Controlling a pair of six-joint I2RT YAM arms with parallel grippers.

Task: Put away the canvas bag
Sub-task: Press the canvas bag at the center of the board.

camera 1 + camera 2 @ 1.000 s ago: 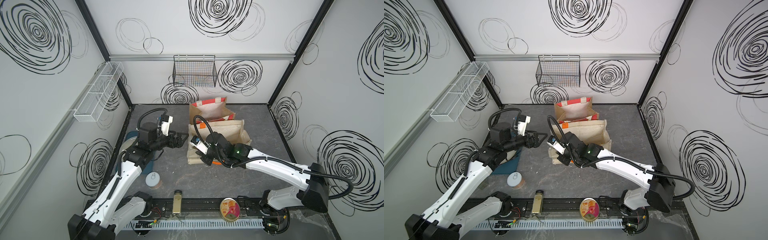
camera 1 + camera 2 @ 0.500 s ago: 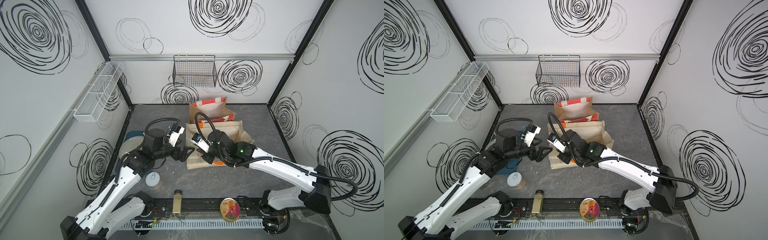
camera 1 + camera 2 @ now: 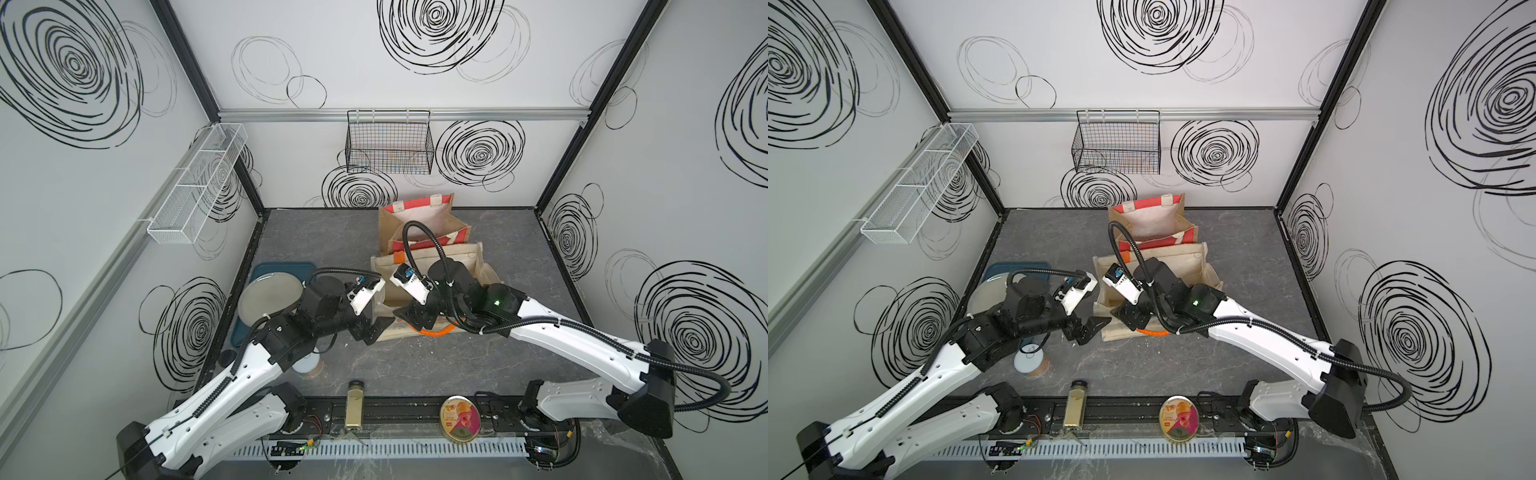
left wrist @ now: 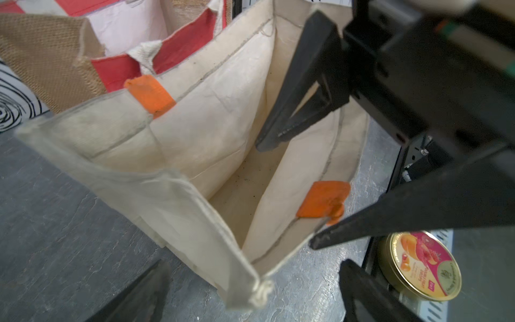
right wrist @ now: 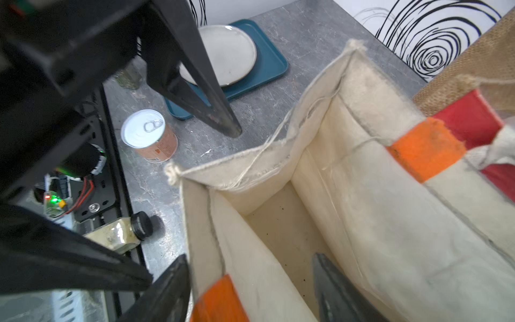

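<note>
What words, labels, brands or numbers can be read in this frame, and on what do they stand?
"FRUIT DROPS", as far as it can be made out: on the pale yellow part of the round tin; its smaller print is too blurred to read.
Can: label print too small to read.
Spice jar: no readable label.
Canvas bag: no lettering that can be read.

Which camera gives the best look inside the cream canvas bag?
The left wrist view: the canvas bag gapes toward it, showing floor and walls. The right wrist view shows the interior too, cropped. In both top views it is small and partly hidden.
</note>
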